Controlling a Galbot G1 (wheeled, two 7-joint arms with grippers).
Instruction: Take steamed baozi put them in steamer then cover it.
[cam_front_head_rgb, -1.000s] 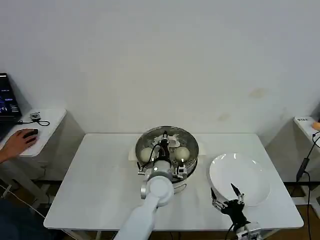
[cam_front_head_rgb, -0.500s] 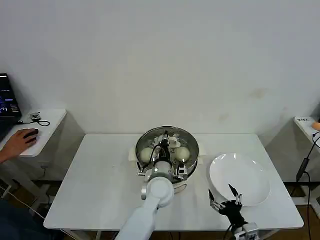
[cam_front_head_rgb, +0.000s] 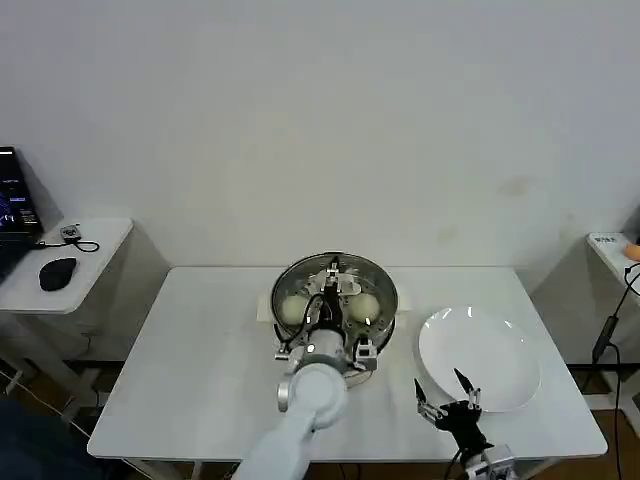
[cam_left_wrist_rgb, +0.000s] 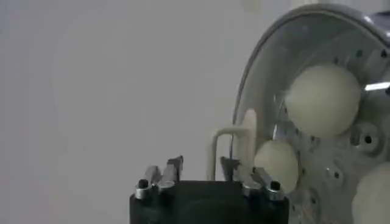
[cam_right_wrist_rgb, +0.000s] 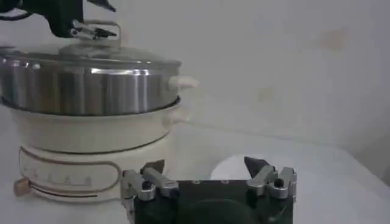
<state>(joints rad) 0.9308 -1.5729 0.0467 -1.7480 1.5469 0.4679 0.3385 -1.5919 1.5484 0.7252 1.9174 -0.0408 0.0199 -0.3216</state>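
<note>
The steamer (cam_front_head_rgb: 386, 300) stands at the table's middle, a shiny steel pot (cam_right_wrist_rgb: 85, 91) on a white base. A clear glass lid (cam_right_wrist_rgb: 91, 53) lies on it. Through the glass I see cream-white steamed baozi (cam_front_head_rgb: 292, 308) (cam_front_head_rgb: 364, 305) (cam_left_wrist_rgb: 323, 100) on the perforated tray. My left gripper (cam_front_head_rgb: 329, 284) (cam_left_wrist_rgb: 201, 164) hovers open just over the lid's cream loop handle (cam_left_wrist_rgb: 231, 131), with one end of the loop between its fingers, not clamped. Near the table's front right edge my right gripper (cam_front_head_rgb: 447, 402) (cam_right_wrist_rgb: 204, 164) is open and holds nothing.
A flat white plate (cam_front_head_rgb: 490, 355) (cam_right_wrist_rgb: 234, 167) lies right of the steamer, just beyond the right gripper. A small side table (cam_front_head_rgb: 70, 262) with a mouse and laptop stands at far left. Bare tabletop lies left of the steamer.
The person's hand has left the mouse on the side table. My left arm has drawn back slightly toward me over the lid. The right gripper has barely moved.
</note>
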